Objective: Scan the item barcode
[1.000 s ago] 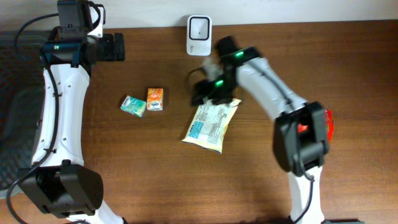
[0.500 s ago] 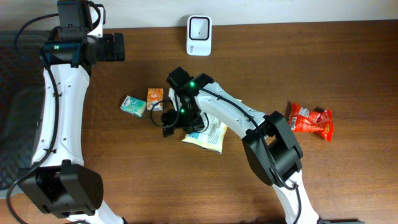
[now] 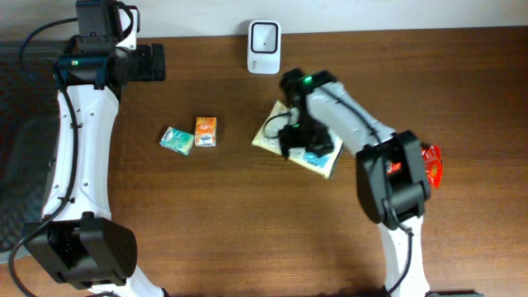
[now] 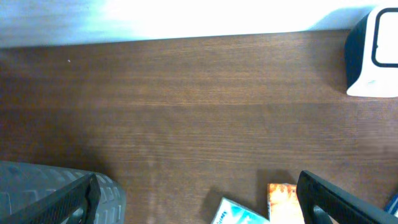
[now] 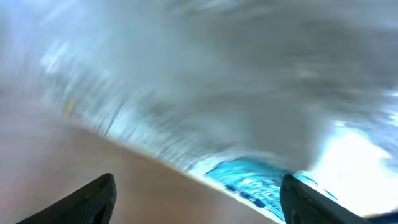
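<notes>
Plainly, we find the snack bag (image 3: 271, 130), the item to be scanned, lying on the table (image 3: 247, 239) just in front of the white scanner (image 3: 264, 35) and a little to its right, near it but not touching. The right arm (image 3: 355, 124) reaches in from the right side and hangs its jaws over the bag's middle, hiding much of it. In the wrist view both fingertips (image 5: 93, 198) stand wide apart, with the bag's blurred blue print beyond them. We cannot tell whether they touch the film.

We judge the bag lies there so that its barcode can be turned to the scanner. That step looks not yet done, and we cannot see which face carries the code.

The left arm (image 3: 82, 148) is parked at the far-left back corner, its jaws spread wide on nothing, well clear of the work.

For room, a bare strip of wood lies between bag and scanner. The teal pack (image 3: 176, 140) and orange box (image 3: 205, 131) sit just beside each other, well apart to the left. A red packet (image 3: 431, 163) peeks from behind the right arm. The table's back edge runs just behind the scanner, so we would keep any lift short of it.
</notes>
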### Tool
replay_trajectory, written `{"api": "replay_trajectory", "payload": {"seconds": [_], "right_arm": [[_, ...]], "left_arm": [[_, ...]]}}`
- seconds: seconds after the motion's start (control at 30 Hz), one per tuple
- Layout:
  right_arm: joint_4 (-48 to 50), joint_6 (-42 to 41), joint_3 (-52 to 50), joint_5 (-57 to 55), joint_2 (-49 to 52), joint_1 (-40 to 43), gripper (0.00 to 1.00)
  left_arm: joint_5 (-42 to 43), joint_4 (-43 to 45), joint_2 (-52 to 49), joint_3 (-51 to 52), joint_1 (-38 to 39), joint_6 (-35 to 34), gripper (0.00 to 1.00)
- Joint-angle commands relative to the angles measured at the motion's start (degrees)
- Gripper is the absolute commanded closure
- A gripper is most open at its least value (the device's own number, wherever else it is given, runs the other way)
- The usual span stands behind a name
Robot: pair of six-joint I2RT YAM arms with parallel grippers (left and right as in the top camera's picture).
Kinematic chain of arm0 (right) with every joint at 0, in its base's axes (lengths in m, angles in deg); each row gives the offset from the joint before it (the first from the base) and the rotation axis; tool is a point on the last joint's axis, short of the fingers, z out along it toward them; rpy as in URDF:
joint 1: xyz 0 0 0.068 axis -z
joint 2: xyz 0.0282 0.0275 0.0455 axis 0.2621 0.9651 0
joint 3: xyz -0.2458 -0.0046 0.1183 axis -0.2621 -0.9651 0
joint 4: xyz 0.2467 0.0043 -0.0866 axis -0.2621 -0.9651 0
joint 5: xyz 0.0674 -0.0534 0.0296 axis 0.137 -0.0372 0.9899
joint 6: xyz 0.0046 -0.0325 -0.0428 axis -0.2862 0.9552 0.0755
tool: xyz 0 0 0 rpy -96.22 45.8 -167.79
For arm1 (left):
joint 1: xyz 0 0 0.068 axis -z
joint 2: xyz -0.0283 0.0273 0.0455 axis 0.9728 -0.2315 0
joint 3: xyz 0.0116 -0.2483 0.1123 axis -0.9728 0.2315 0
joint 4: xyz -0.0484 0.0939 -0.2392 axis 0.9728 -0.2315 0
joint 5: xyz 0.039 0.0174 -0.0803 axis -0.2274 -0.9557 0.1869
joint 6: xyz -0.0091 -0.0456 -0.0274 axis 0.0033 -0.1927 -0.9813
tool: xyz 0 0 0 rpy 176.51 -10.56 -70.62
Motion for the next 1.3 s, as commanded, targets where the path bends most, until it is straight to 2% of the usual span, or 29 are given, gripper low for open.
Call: {"api": "replay_trajectory", "payload": {"seconds": [0.0,0.2,0.33,0.53,0.67,0.77,0.87,1.0,1.07,1.13,1.27], "right_arm": [[0.02,2.29,5.42,3.19,-5.73,4.13,0.16],[-2.91,4.55,5.90,9.77,-9.97,16.13,0.14],[-0.15,10.67,-1.90,19.41,-9.94,22.23,0.14],[15.28,11.02,-18.82,30.03,-9.94,23.63,0.15],[28.89,5.29,-27.56,32.00,-9.94,23.06,0.18],[41.90,-0.42,-34.38,33.29,-9.86,21.57,0.25],[52.74,-5.60,-39.47,33.11,-9.86,19.52,0.36],[55.01,-6.36,-40.59,33.22,-9.88,18.73,0.62],[55.28,-6.34,-40.57,33.99,-9.88,18.84,0.86],[56.41,-6.25,-40.54,36.39,-9.90,19.08,0.94],[57.92,-5.46,-40.54,40.33,-11.34,19.96,0.96]], "left_arm": [[0.59,0.11,1.16,-0.09,-0.02,-0.15,0.01],[0.59,0.11,1.16,-0.11,-0.02,-0.15,0.01],[0.59,0.11,1.16,-0.09,-0.02,-0.15,0.01],[0.59,0.11,1.16,-0.09,-0.02,-0.15,0.01],[0.59,0.11,1.16,-0.09,-0.02,-0.15,0.01],[0.59,0.11,1.16,-0.09,-0.02,-0.15,0.01],[0.59,0.11,1.16,-0.09,-0.02,-0.15,0.01],[0.59,0.11,1.16,-0.11,-0.02,-0.15,0.01],[0.59,0.11,1.16,-0.09,-0.02,-0.15,0.01],[0.59,0.11,1.16,-0.09,-0.02,-0.15,0.01],[0.59,0.11,1.16,-0.09,-0.02,-0.15,0.01]]}}
